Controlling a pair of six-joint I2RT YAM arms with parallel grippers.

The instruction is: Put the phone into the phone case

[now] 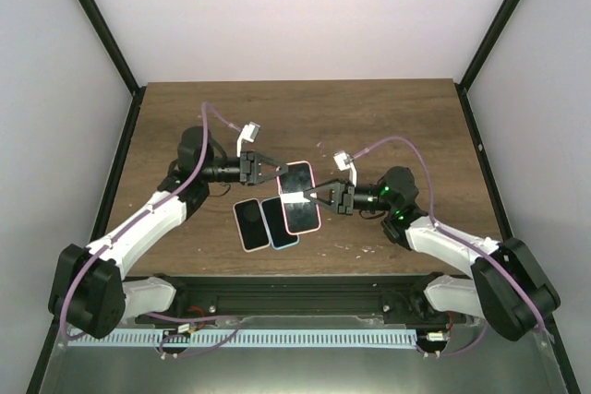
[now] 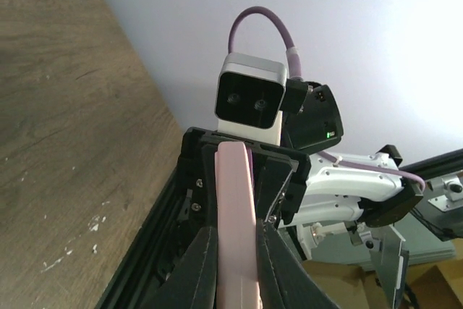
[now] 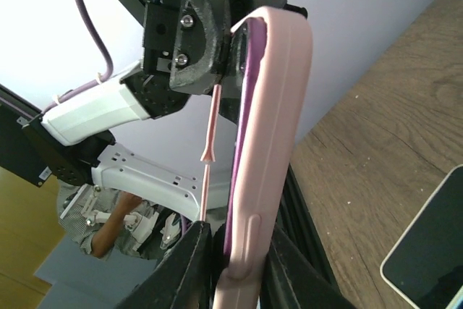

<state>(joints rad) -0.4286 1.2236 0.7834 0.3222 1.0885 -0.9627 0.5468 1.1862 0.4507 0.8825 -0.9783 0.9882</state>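
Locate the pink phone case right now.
Top view: the pink phone case is over the middle of the table, clamped between the left claw and right claw, just right of the blue-edged phone.

The pink phone case (image 3: 278, 106) is raised off the counter (image 1: 388, 117), just right of the blue-edged phone (image 1: 280, 221). A purple phone (image 3: 251, 70) sits inside, dark screen up.
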